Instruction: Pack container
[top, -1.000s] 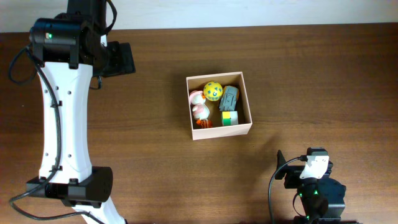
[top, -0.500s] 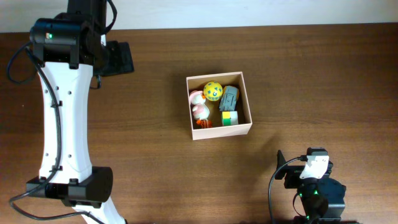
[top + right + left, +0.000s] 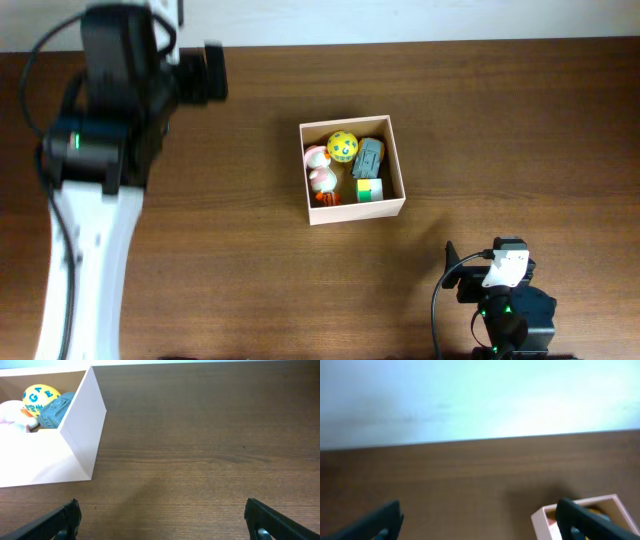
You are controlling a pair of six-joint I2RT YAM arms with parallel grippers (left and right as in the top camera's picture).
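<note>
Overhead faces down; low wrist views share container (image 3: 355, 211).

Left arm (image 3: 85, 260): long white link, black joint housings, green light (image 3: 75, 140), black cable (image 3: 24, 100) alongside. Right arm (image 3: 505, 328): black body, white block (image 3: 510, 263) on top, thin cable loop (image 3: 437, 300). Fingers (image 3: 60, 521) black.

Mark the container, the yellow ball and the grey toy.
container (image 3: 358, 211), overhead view, on the wall lowest in the picture.
yellow ball (image 3: 342, 146), overhead view, on its top.
grey toy (image 3: 368, 157), overhead view, on its middle.
</note>
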